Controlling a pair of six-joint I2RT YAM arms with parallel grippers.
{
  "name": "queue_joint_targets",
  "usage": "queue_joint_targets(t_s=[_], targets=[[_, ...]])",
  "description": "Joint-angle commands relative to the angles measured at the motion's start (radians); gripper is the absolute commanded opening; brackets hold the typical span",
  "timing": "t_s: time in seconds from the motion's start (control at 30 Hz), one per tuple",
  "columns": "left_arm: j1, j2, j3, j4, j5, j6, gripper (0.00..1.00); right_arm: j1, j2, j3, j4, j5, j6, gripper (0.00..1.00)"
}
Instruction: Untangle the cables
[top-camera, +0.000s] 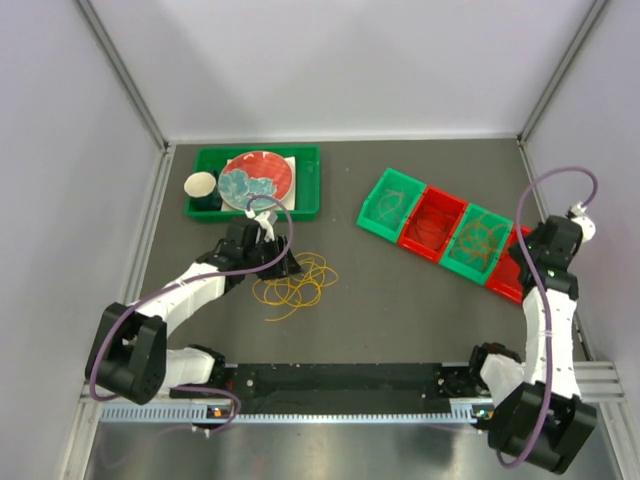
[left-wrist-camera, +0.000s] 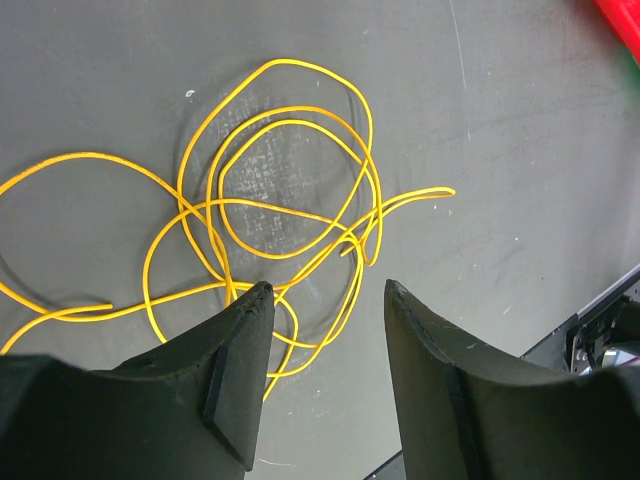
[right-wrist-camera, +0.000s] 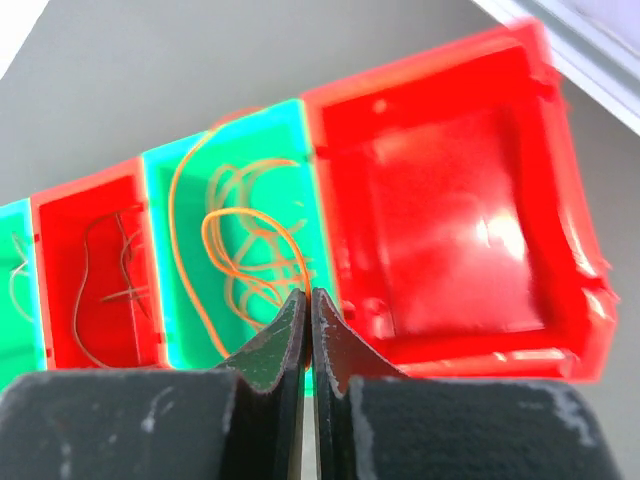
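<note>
1. The table (top-camera: 400, 320) carries everything. The row of bins (top-camera: 425, 215), running green, red, green, red, serves as the landmark.
2. The left arm (top-camera: 190, 285) reaches out well left of the row. The right arm (top-camera: 540, 320) bends over the row's right end.
3. A green tray (top-camera: 308, 190) sits far left of the row. It holds a plate (top-camera: 258, 178) and a cup (top-camera: 200, 185), which seem to have no part in the task.
4. The yellow cables (top-camera: 297, 283) lie loose on the table, well left of the row and nearer the arms. Their loops cross each other, so this is likely the knot left to sort.
5. Single strands lie in the bins, apparently one colour to each. An orange cable (right-wrist-camera: 240, 240) is in the second green bin (right-wrist-camera: 320, 180), and a dark cable (right-wrist-camera: 105, 270) is in the red bin beside it.
6. The end red bin (right-wrist-camera: 440, 220) is empty and probably awaits the yellow.
7. The left fingers (left-wrist-camera: 327, 290) stand half spread above the yellow loops, holding nothing and ready to pinch a strand.
8. The right fingers (right-wrist-camera: 306, 297) are pressed together at the orange bin's near rim. Whether they nip a strand, I cannot tell.
</note>
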Motion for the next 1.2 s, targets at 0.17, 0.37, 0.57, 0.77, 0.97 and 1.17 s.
queue_joint_targets(t_s=[0.17, 0.37, 0.57, 0.77, 0.97, 1.17], targets=[[0.004, 0.000, 0.015, 0.038, 0.010, 0.004, 0.52, 0.219, 0.301, 0.112, 0.181, 0.124, 0.018, 0.00], [0.003, -0.006, 0.022, 0.029, 0.007, 0.008, 0.53, 0.236, 0.487, 0.134, 0.235, 0.145, 0.039, 0.00], [0.003, 0.002, 0.022, 0.033, 0.013, 0.007, 0.53, 0.239, 0.521, 0.143, 0.226, 0.146, 0.033, 0.00], [0.004, 0.011, 0.026, 0.038, 0.013, 0.005, 0.53, 0.239, 0.454, 0.145, 0.181, 0.159, 0.009, 0.24], [0.004, 0.020, 0.025, 0.044, 0.022, 0.005, 0.52, 0.239, 0.363, 0.177, 0.138, 0.170, -0.014, 0.36], [0.004, 0.011, 0.023, 0.036, 0.008, 0.002, 0.52, 0.239, 0.320, 0.195, 0.117, 0.191, -0.028, 0.43]])
